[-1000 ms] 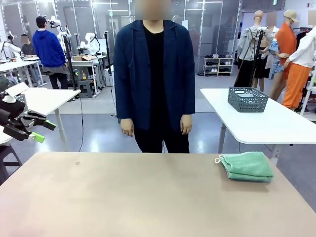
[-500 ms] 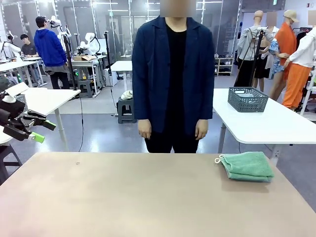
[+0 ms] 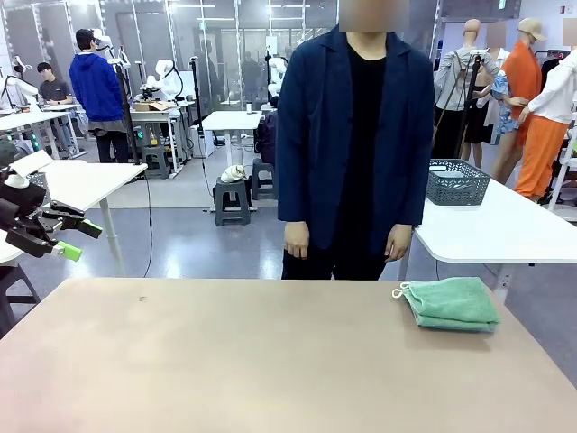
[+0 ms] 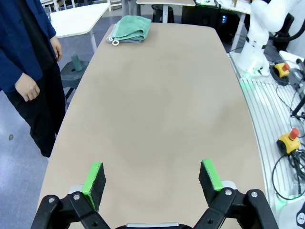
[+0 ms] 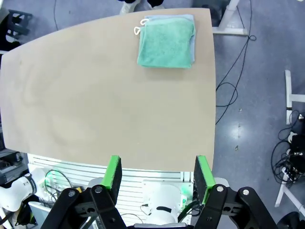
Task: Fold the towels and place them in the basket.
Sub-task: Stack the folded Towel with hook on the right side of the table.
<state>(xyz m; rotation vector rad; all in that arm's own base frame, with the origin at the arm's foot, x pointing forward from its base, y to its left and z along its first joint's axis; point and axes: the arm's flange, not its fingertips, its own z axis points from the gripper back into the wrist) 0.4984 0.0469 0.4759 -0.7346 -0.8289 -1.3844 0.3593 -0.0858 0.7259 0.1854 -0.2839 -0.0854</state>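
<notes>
Beige table top [image 3: 225, 361] lies bare in front of the robot, with nothing on its near part. At the near left, off the table edge, the left gripper [image 3: 77, 239] hangs with its jaws spread wide and nothing between them; its own wrist view shows the same, the green pads [image 4: 94, 177] far apart over the bare surface. The right gripper [image 5: 157, 174] is raised high above the table, its jaws also apart and empty.

Farther on, near the far right corner of the table, the towels [image 3: 449, 303] lie as one neat folded pile: a green one on top and, from the right wrist view, a grey-blue edge under it, with a small white loop at the corner. So the folding looks finished, but the placing is not yet done. The basket [image 3: 457, 181] stands on another white table behind, well apart from the pile and probably out of the arms' reach.

At the far side the person [image 3: 353, 144] stands between table and basket, partly covering it, both hands hanging loose and holding nothing. I judge the basket must first come to this table.
</notes>
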